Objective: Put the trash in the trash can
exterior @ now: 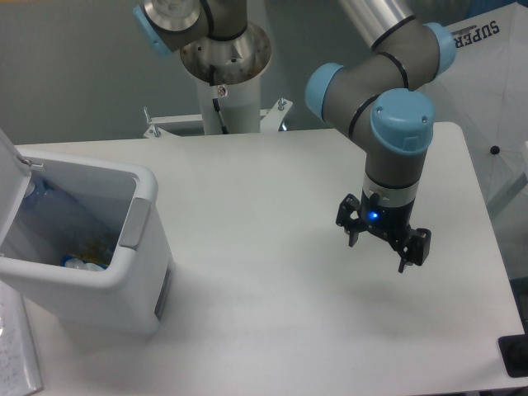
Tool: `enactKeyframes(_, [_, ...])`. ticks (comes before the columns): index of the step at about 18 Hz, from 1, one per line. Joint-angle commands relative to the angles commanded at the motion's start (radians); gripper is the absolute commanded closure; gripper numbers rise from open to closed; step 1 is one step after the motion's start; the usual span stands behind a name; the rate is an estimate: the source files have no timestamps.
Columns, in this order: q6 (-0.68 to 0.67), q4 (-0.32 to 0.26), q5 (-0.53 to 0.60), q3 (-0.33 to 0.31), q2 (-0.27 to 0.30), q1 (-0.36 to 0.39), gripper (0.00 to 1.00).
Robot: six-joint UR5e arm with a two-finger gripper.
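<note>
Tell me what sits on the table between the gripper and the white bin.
Nothing: the fixed camera shows only bare white tabletop between the open black gripper and the boxy white plastic bin.

We see the trash can [124, 272] cut off at the left edge, its lid [10, 177] only partly in frame, and the trash [78, 262] inside mostly hidden by the walls, too unclear to identify.

Smooth plastic and brushed metal all round.
The trash can [124, 272] is glossy white plastic; the counter [247, 190] matt white; the arm [388, 66] satin grey metal with blue plastic caps.
</note>
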Motion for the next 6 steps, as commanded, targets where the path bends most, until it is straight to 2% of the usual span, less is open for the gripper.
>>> enactKeyframes(6, [-0.002,-0.005,0.003,0.0,0.002,-0.005,0.0])
